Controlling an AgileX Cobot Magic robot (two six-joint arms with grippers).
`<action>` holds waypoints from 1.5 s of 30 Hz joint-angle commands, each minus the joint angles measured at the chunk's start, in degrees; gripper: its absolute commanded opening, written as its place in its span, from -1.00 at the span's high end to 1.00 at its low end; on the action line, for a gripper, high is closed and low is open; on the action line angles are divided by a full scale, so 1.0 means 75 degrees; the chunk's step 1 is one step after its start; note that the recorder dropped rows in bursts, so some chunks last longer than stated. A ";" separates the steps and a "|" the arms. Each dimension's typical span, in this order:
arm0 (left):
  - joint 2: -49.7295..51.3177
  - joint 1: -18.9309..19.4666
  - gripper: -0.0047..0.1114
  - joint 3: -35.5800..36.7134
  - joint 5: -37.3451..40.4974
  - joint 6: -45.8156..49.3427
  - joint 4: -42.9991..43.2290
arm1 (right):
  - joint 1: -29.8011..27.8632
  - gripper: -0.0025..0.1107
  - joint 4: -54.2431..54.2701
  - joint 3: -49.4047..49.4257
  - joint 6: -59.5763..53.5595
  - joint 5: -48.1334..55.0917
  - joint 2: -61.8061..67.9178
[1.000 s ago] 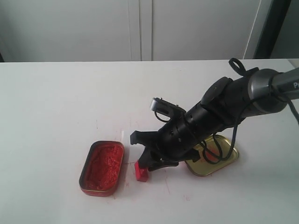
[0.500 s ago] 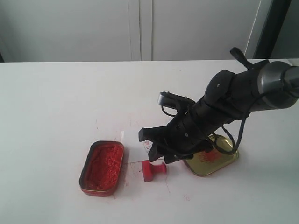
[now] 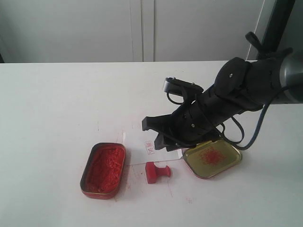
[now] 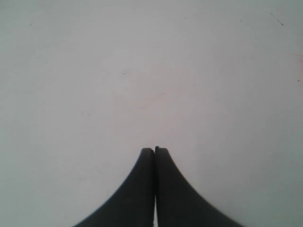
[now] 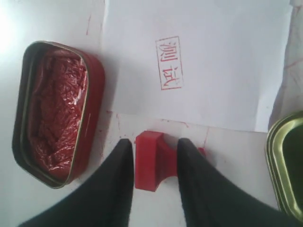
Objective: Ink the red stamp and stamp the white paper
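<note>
Exterior view: we see the red stamp point(image 3: 156, 172) lying on its side on the worktop point(image 3: 57, 104), handle pointing toward the gold lid point(image 3: 213, 158).
Stamp location: just off the near edge of the white paper point(image 3: 135, 151), between the ink tin point(image 3: 103, 170) and the lid, touching neither tin as far as we can tell.
Paper: it carries a red framed imprint point(image 3: 149, 147). The right wrist view shows it crisp, two characters inside a rectangle point(image 5: 169, 63).
Progress: we judge inking and stamping done, since the mark is on the sheet.
Left to do: nothing essential that we can see. The stamp could be stood upright, and the arm needs to clear the paper.
Right jaws: apart, hanging above the paper's edge in the exterior view. In the right wrist view they line up either side of the stamp point(image 5: 150, 158), but we read them as above it, holding nothing.
Left jaws: pressed together over bare worktop in the left wrist view, empty.
Risk: wet ink on the stamp face could smear if it gets nudged onto the sheet.
</note>
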 commanded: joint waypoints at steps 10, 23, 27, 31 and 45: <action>-0.0031 -0.0059 0.92 0.0057 -0.0001 -0.0023 -0.0023 | -0.0070 0.96 -0.0860 0.0030 0.0099 0.0724 -0.1033; -0.0031 -0.0059 0.92 0.0057 -0.0001 -0.0023 -0.0023 | -0.0070 0.96 -0.4071 0.0030 0.2627 0.1735 -0.1595; -0.0031 -0.0059 0.92 0.0057 -0.0001 -0.0023 -0.0023 | -0.0246 0.96 -0.4352 0.0030 0.2643 0.2165 -0.1772; -0.0031 -0.0059 0.92 0.0057 -0.0001 -0.0023 -0.0023 | -0.0666 0.96 -0.4352 0.0030 0.2592 0.2486 -0.1920; -0.0031 -0.0059 0.92 0.0057 -0.0001 -0.0023 -0.0023 | -0.2663 0.96 -0.4410 0.0030 0.2137 0.3493 -0.2507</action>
